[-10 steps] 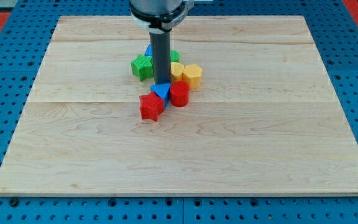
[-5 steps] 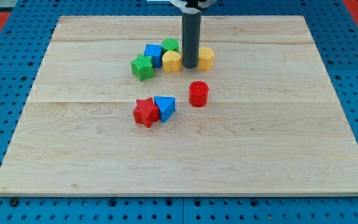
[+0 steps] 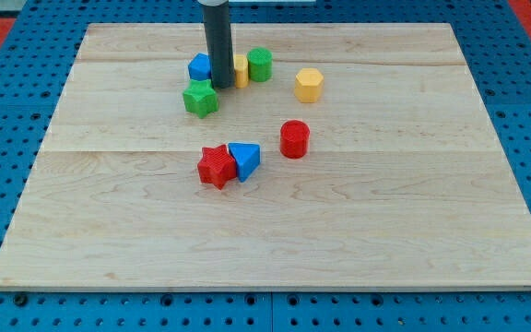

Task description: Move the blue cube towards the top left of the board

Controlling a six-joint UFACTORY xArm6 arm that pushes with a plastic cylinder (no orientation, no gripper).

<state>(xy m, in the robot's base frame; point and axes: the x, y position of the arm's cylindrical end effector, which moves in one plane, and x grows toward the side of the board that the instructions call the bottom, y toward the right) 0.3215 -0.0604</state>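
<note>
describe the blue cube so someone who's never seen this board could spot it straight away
Look near the wooden board's top edge, left of centre, where the dark rod comes down. The blue cube sits just left of my tip, above the green star; the other blue block is a wedge lower down.

Blue cube (image 3: 198,66), green star (image 3: 200,98), red cylinder (image 3: 294,139), yellow hexagon (image 3: 309,85) are showing against pale striped wood table (image 3: 385,212); dark rod (image 3: 218,41).

Board (image 3: 109,231): star block (image 3: 200,98) at 6 o'clock of cube (image 3: 199,66), touching. My tip (image 3: 220,86) at cube's 4 o'clock. Two blocks adjoin at the rod's 3 o'clock.
</note>
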